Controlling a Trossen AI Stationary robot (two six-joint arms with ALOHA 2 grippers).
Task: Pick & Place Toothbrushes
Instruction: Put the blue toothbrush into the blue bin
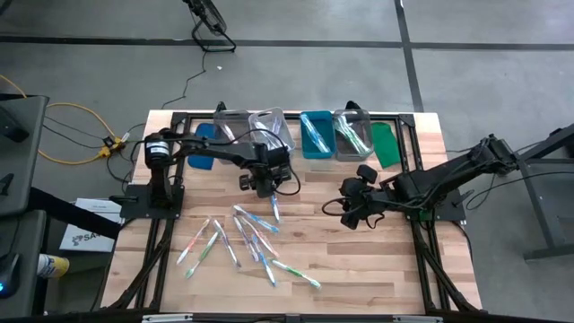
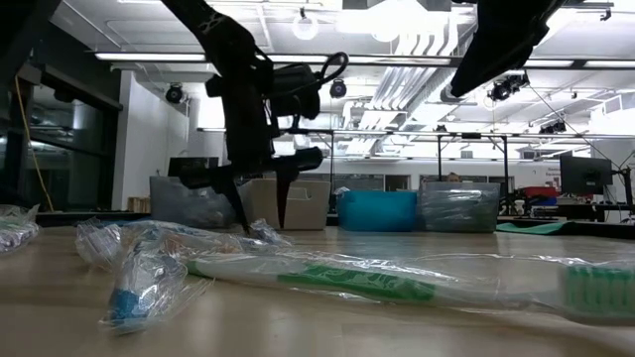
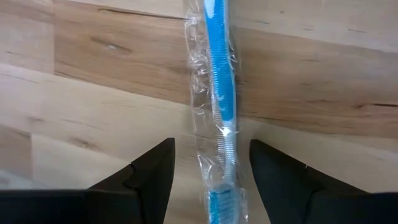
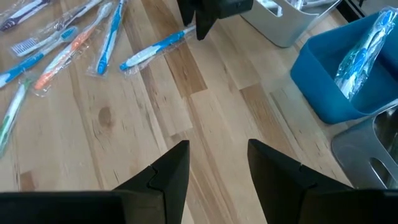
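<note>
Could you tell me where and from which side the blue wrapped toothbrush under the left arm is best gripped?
Grip the blue toothbrush at mid-handle, from straight above. It lies flat on the table in a clear wrapper, and its long, thin handle runs between the fingers of the open left end effector, so closing across the narrow width should hold it. The right end effector waits open, apart.

Left pincer [image 2: 260, 210] hanging open over the wrapped toothbrushes.
Its two dark fingertips [image 2: 240, 212] are pointing down just above the worktop [image 2: 397, 327], spread apart, holding nothing. A green-handled toothbrush [image 2: 357, 281] in clear wrap is lying near the front edge, a blue one [image 2: 134, 293] beside it. A teal bin [image 2: 377, 210] and a clear bin [image 2: 458, 207] are standing along the far edge.
</note>
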